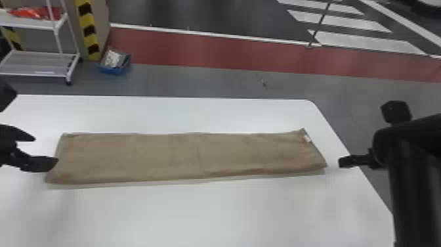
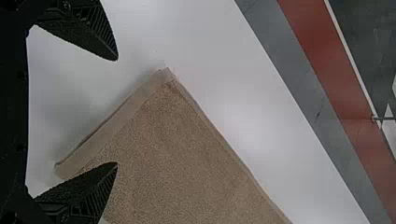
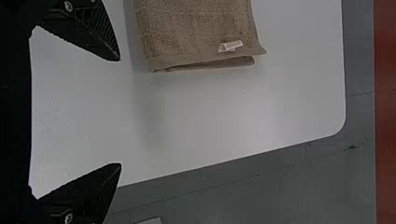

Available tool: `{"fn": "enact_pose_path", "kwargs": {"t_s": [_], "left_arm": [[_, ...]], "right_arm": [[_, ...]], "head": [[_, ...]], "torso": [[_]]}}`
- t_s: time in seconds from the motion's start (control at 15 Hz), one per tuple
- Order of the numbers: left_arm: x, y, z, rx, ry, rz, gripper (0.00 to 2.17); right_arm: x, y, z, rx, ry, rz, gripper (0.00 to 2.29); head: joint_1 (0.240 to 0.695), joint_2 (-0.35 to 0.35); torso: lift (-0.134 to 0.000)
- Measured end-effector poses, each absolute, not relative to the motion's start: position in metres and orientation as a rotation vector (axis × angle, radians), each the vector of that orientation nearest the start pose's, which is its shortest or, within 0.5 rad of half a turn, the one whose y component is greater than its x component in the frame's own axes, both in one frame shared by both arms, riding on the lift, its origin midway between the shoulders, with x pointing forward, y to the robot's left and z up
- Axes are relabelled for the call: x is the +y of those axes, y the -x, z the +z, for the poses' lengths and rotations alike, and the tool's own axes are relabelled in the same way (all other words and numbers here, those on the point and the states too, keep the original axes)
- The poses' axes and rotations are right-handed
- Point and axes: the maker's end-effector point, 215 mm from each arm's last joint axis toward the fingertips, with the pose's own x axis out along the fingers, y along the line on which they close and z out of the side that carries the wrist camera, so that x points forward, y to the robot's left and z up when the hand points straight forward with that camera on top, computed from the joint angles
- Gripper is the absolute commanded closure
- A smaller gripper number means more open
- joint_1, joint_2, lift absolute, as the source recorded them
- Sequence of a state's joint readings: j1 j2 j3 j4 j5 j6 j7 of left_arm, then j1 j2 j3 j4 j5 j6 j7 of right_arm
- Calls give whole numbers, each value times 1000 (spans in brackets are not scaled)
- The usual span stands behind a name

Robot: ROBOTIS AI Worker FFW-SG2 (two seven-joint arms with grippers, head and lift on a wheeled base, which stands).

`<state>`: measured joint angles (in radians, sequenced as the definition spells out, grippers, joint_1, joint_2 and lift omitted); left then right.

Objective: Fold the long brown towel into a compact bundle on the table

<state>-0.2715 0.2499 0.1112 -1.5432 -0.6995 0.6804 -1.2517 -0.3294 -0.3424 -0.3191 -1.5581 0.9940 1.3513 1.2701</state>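
The brown towel (image 1: 190, 157) lies flat as a long strip across the white table, a small white tag at its right end. My left gripper (image 1: 46, 149) is open at the towel's left end, one finger over its edge. In the left wrist view, the towel's end (image 2: 177, 154) is in front of my left gripper (image 2: 116, 112), whose fingers hold nothing. To the right of the towel, apart from it, is my right gripper (image 1: 343, 162). In the right wrist view, my right gripper (image 3: 120, 112) stands open over bare table, near the tagged towel end (image 3: 201, 37).
The white table (image 1: 203, 213) has its far edge behind the towel and its right edge under my right gripper. On the floor beyond are a blue bin (image 1: 115, 67) and a white shelf cart (image 1: 36, 64).
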Motion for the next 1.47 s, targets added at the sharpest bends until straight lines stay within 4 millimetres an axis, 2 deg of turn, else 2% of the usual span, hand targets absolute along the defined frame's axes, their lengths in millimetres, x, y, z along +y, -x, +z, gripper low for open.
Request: {"fn": "enact_pose_path", "kwargs": {"t_s": [0.73, 0.93, 1.2, 1.47], "left_arm": [[320, -550, -421, 831, -355, -603, 90], [324, -547, -428, 877, -188, -526, 147], [324, -528, -453, 988, 58, -360, 147], [312, -522, -464, 1027, 125, -297, 147]], "right_arm": [[-537, -455, -408, 1119, -23, -127, 80], [-537, -454, -413, 1128, -21, -121, 80], [-537, -453, -417, 1134, -20, -118, 80], [-538, -452, -422, 1143, -14, -110, 80]], "head": [[695, -236], [695, -232], [695, -234], [695, -251]], "torso": [[-125], [-125], [-125], [-125]]}}
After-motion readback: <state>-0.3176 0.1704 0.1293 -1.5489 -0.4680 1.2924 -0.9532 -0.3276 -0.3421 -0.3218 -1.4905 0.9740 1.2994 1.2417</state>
